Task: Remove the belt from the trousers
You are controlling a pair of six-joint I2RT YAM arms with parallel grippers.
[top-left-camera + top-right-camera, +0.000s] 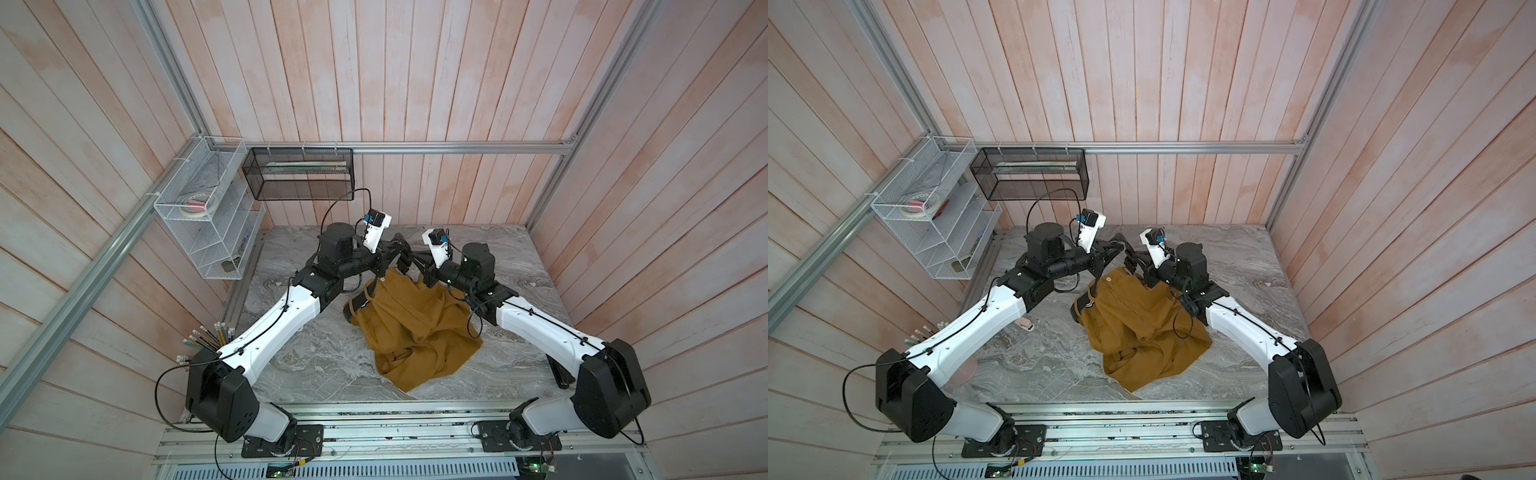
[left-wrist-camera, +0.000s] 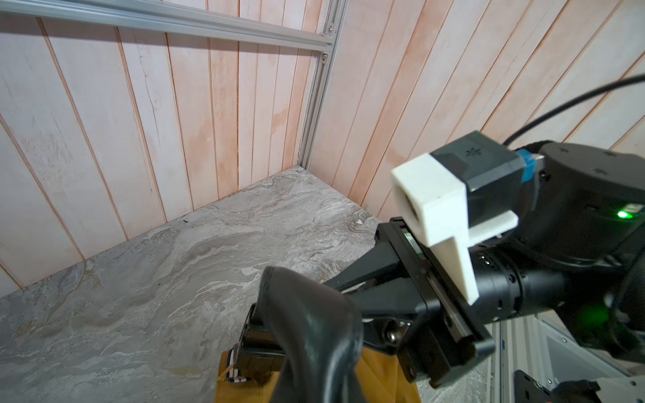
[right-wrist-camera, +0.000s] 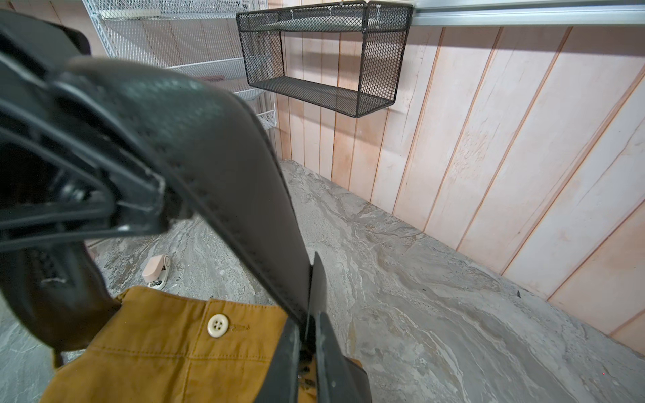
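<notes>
The mustard-brown trousers [image 1: 415, 328] lie crumpled mid-table, waist toward the back wall, in both top views. Their pale button [image 3: 217, 325] shows in the right wrist view. The black belt [image 3: 227, 157] arches above the waistband between my two grippers. Part of it still runs round the waist's left side [image 1: 350, 311]. My right gripper [image 3: 307, 335] is shut on the strap. My left gripper [image 3: 153, 206] is shut on the same strap further along. In a top view the left gripper [image 1: 400, 249] and right gripper [image 1: 417, 264] nearly touch. The belt [image 2: 314, 331] partly hides the left jaws in their own view.
A white wire shelf [image 1: 208, 216] and a black mesh basket [image 1: 299, 174] hang on the back left walls. A small pink object [image 3: 157, 272] lies on the marble table [image 1: 311, 365] left of the trousers. Pens [image 1: 212, 336] stand near the left arm's base.
</notes>
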